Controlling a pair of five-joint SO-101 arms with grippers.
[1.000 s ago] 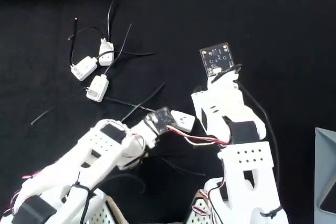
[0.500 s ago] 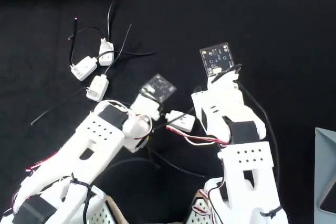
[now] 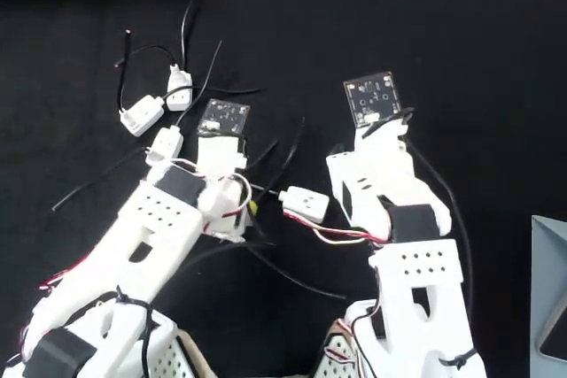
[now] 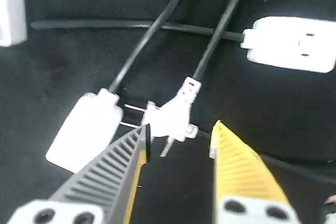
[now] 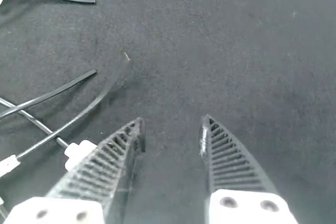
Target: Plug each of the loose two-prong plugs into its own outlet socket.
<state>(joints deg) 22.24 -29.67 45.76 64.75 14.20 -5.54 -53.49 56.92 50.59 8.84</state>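
Observation:
My left gripper (image 4: 178,129) is open, its grey and yellow fingertips on either side of a small white two-prong plug (image 4: 170,120) lying on the black cloth. The plug's prongs point at a white block (image 4: 84,132) right next to it. A white socket (image 4: 289,43) with two slots lies farther off. In the high view, three white blocks (image 3: 164,143) cluster at the upper left beside the left arm (image 3: 177,210). Another white socket (image 3: 304,204) lies in the middle between the arms. My right gripper (image 5: 170,129) hangs open over bare cloth.
Thin black cables (image 3: 283,161) cross the cloth around the blocks and between the arms, and one white cable end (image 5: 79,153) lies by the right gripper's finger. A grey box (image 3: 549,281) stands at the right edge.
The left arm has turned and risen, its fingers still left of the middle socket and short of the cluster of white blocks. The middle socket stays on the cloth. The right arm has barely shifted.

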